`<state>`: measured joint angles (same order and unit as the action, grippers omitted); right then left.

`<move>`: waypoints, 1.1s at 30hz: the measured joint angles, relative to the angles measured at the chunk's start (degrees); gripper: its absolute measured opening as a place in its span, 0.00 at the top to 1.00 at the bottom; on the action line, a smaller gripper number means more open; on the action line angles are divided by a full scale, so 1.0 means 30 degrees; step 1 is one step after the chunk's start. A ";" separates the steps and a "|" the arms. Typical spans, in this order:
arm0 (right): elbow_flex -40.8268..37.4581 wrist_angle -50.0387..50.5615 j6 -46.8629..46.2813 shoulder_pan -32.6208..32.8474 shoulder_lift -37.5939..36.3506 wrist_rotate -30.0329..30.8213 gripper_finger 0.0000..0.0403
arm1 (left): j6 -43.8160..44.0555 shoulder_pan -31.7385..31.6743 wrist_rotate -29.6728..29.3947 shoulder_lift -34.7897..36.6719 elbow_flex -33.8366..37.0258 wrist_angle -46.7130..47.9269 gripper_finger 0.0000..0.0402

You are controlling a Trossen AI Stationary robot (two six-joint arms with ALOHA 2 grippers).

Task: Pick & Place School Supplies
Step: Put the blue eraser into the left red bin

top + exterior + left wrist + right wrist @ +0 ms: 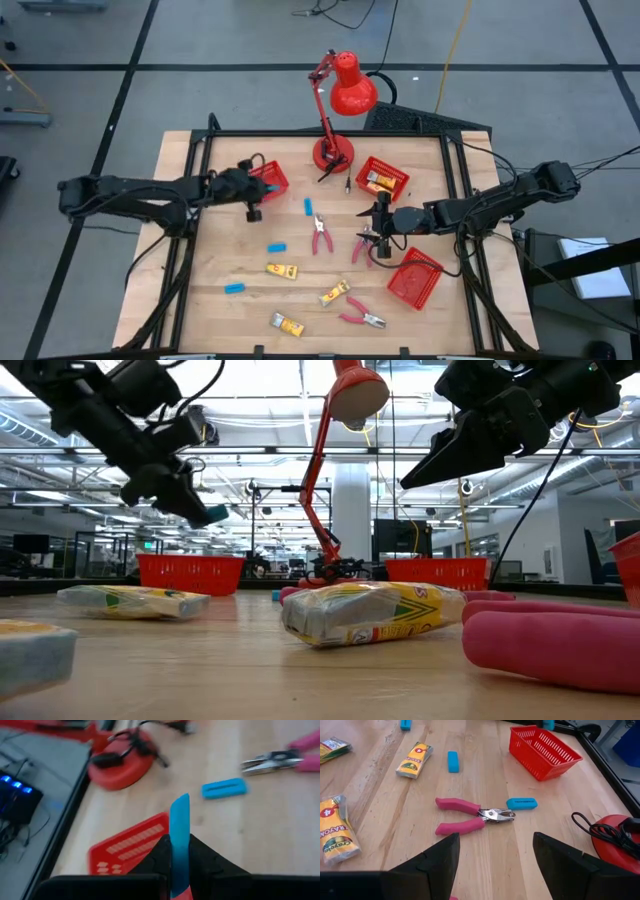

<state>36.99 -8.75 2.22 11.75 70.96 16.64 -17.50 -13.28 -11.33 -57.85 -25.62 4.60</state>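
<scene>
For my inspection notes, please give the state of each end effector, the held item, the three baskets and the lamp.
left end effector, shut on blue block
right end effector, open, holding nothing
pliers in the right wrist view, lying flat, not held
left basket, upright, empty
middle basket, holds a yellow packet
right basket, looks empty
lamp, standing; lit or not unclear

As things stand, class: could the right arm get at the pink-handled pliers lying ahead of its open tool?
Probably yes: the right tool is open and empty above bare wood, and nothing lies between it and the pliers.
</scene>
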 joint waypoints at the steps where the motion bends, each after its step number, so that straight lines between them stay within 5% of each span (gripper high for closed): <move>1: 0.0000 -0.0007 0.0007 -0.0007 0.0000 0.0000 0.40 | 0.0011 -0.0336 0.0007 0.0117 0.0228 -0.0188 0.93; 12: 0.0000 0.0000 0.0000 -0.0007 0.0000 0.0000 0.40 | 0.0095 -0.4206 0.1329 -0.1207 0.0660 -0.0431 0.92; 17: 0.0000 -0.0003 0.0003 -0.0007 0.0000 0.0000 0.40 | 0.0461 -0.4867 0.2283 -0.1870 0.0660 -0.0275 0.73; 25: 0.0000 0.0000 0.0047 -0.0007 0.0000 0.0000 0.40 | 0.0114 -0.4813 0.2460 -0.1978 0.0660 -0.0767 0.49; 33: 0.0000 -0.0007 0.0124 -0.0015 0.0000 0.0015 0.40 | -0.1150 -0.2618 0.5335 -0.2259 0.0557 -0.4274 0.44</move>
<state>36.99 -8.77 2.59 11.70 70.96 16.69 -20.95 -21.13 4.67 -64.63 -23.95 -8.22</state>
